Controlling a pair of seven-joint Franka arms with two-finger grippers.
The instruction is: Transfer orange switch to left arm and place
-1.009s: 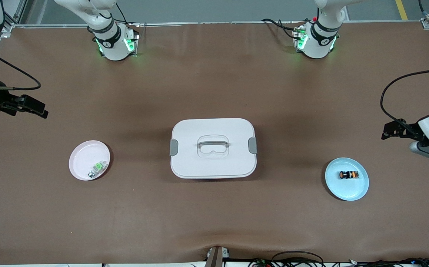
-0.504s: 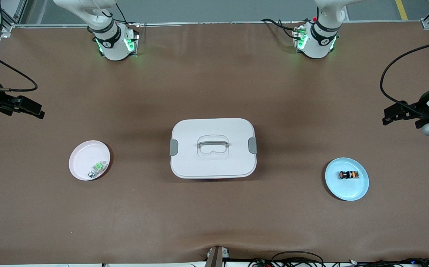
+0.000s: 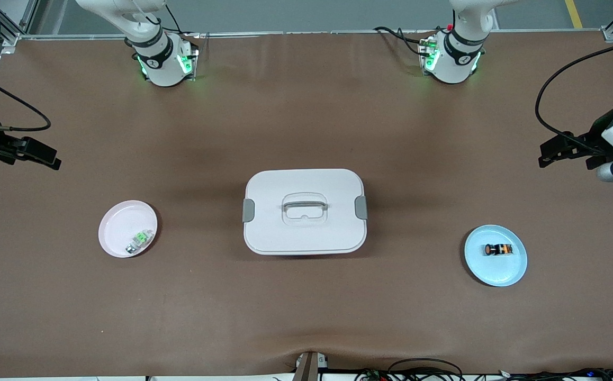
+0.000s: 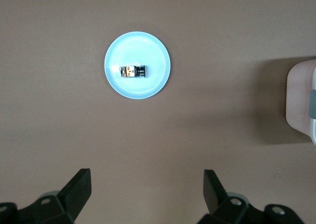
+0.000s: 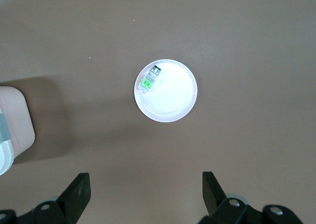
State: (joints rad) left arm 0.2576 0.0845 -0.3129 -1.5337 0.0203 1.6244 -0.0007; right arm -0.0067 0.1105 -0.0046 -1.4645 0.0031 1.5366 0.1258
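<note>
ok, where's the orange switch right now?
The orange switch lies on the blue plate toward the left arm's end of the table, apart from the white box at mid-table. In the left wrist view it shows at the plate's middle.

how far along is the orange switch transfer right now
Nothing is done yet: the orange switch lies on the blue plate. Both grippers are open and empty, left gripper and right gripper high over the table. Pickup, handover past the box and placing remain.
</note>
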